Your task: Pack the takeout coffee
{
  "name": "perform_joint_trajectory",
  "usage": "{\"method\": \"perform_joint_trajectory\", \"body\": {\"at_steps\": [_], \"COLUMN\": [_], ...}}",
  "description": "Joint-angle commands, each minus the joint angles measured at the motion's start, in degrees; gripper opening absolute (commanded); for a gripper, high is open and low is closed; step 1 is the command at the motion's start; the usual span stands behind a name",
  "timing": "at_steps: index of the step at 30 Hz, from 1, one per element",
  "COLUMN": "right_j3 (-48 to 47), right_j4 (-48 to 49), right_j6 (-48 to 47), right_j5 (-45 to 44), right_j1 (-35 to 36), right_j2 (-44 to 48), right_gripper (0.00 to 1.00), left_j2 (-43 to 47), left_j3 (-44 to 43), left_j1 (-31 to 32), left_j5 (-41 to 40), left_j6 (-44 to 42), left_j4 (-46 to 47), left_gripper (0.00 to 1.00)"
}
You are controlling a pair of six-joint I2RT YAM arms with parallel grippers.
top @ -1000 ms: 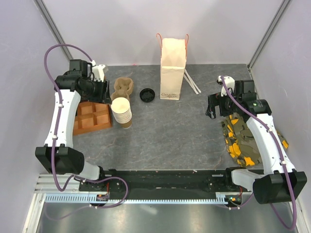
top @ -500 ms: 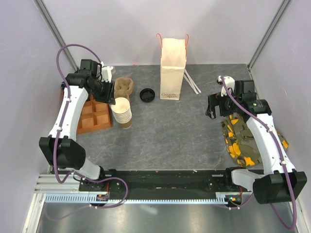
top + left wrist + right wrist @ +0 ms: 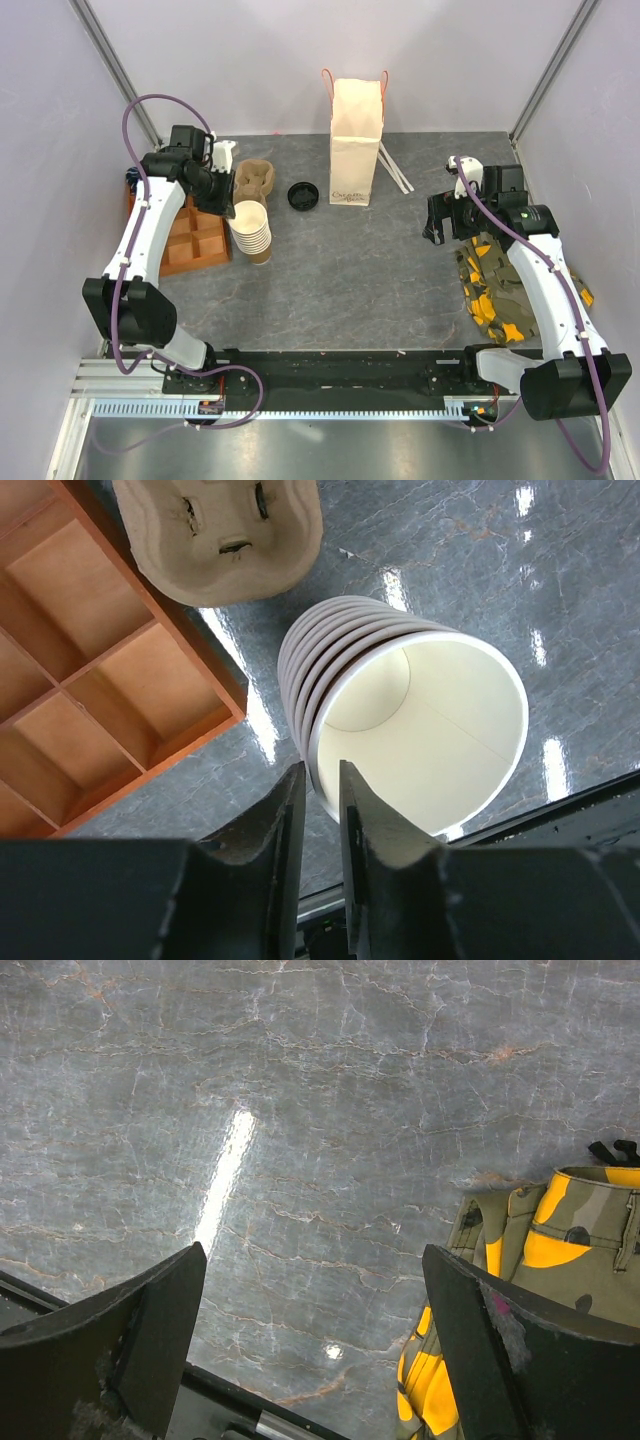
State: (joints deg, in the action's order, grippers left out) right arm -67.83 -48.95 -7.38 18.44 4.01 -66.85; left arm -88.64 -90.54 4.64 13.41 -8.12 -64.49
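Top external: left gripper [image 3: 222, 190] above stacked cups [image 3: 251, 232], apparently to take one; no lidded takeout coffee visible; paper bag [image 3: 354, 140] upright. Left wrist: fingers [image 3: 283, 825] nearly closed, holding nothing. Right wrist: right gripper [image 3: 310, 1335] wide, idle beside camouflage cloth [image 3: 560, 1250].

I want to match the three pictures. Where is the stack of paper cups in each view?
Top external: stack of paper cups, left of centre, beside the wooden tray.
Left wrist: stack at centre, just beyond the fingers.
Right wrist: not in view.
Shared landmark: the pulp cup carrier.
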Motion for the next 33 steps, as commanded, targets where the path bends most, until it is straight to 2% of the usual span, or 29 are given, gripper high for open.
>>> {"method": "perform_joint_trajectory", "body": {"at_steps": [1,6,15,22,25,33], "right_j3": [0.33,0.51,0.51,0.6,0.68,-0.37], "right_j4": [1.66,1.93,2.1,2.28,2.28,1.93], "right_j6": [-0.62,-0.45,-0.09,0.08,0.08,0.17], "right_j5": [1.16,0.99,0.64,0.11,0.2,1.25], "right_j1": [-0.06,-0.05,-0.06,0.03,-0.06,-0.06], "right_j2": [1.11,1.11,1.11,1.11,1.11,0.58], "right_gripper": [0.98,0.98,0.98,0.98,0.98,0.98], "left_j2": [0.31,0.31,-0.74,-1.27,-1.71,-4.61], "left_j3": [-1.13,-2.62,-5.61,-7.1,-10.78,-27.92], "left_j1": [0.36,0.37,0.37,0.28,0.28,0.28], "left_j5": [-0.84,-1.02,-0.4,0.3,0.83,2.93], "left_j6": [1.62,1.88,1.88,1.44,0.74,-4.0], "left_j4": [1.47,0.07,-2.31,-3.54,-5.72,-16.1], "left_gripper": [0.24,0.2,0.02,0.02,0.02,0.02]}}
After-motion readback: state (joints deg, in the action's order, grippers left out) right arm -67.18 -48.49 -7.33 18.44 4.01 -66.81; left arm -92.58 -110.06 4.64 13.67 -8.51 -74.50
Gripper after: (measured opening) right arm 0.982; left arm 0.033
